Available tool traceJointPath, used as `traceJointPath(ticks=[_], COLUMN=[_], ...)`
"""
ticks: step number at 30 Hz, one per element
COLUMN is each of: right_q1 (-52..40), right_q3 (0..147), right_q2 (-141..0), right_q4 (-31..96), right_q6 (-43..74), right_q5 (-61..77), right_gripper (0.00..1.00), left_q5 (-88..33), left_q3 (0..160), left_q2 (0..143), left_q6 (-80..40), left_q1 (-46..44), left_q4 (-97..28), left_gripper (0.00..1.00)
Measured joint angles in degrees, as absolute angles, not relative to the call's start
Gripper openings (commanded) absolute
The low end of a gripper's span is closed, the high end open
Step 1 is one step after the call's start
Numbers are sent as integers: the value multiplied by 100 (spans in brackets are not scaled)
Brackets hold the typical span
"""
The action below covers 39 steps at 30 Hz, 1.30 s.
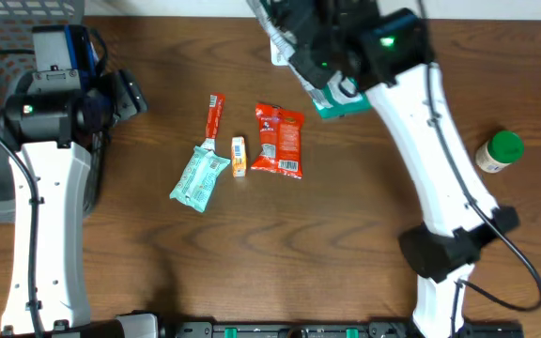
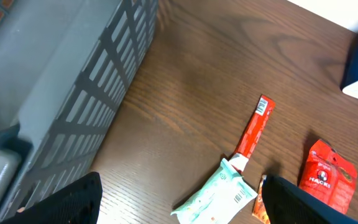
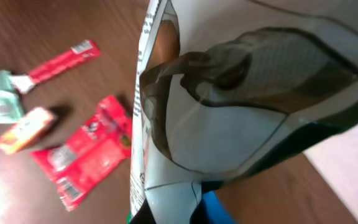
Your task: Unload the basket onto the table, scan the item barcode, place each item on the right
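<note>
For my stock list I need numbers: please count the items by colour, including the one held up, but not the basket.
Red: 2, the stick packet and the wide bag
Mint green: 1, the pouch
Orange: 1, the small box
White and teal: 1, the held bag
Green-capped: 1, the bottle
Total: 6

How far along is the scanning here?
Done: nothing shows as scanned. In hand: right fingers grip a white bag above the table. To do: stick, mint packet, box, red pouch and bottle wait there; left fingers open, empty, beside the basket.
</note>
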State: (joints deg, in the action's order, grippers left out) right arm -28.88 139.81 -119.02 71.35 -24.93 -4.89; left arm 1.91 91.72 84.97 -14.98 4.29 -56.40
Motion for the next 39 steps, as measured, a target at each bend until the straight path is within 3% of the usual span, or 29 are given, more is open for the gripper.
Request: traceJointPath(ticks=[7,25,32,39], right_q1=[-2888,-3175,-3173,-3173], right_q3=[13983,13998,14003,14003], right_q2=[-12564,-13922,-14602,-15176], right_q4=[6230,2421,1194,1015], right_q6=[-3518,-5833,-6189,-6309], right_q5=[-714,-1968,-2375,-2451], right_gripper=[1,1,1,1], left_q5=[191,191,191,191], left_q3=[9172,9172,9172,9172], left_q2=[8497,8497,8497,8497], left_q6=[-1496,-1496,-1496,-1496], left_q1=[429,429,429,429], left_q4=[-5640,-5642,-5640,-5642], left_gripper=[84,84,84,84])
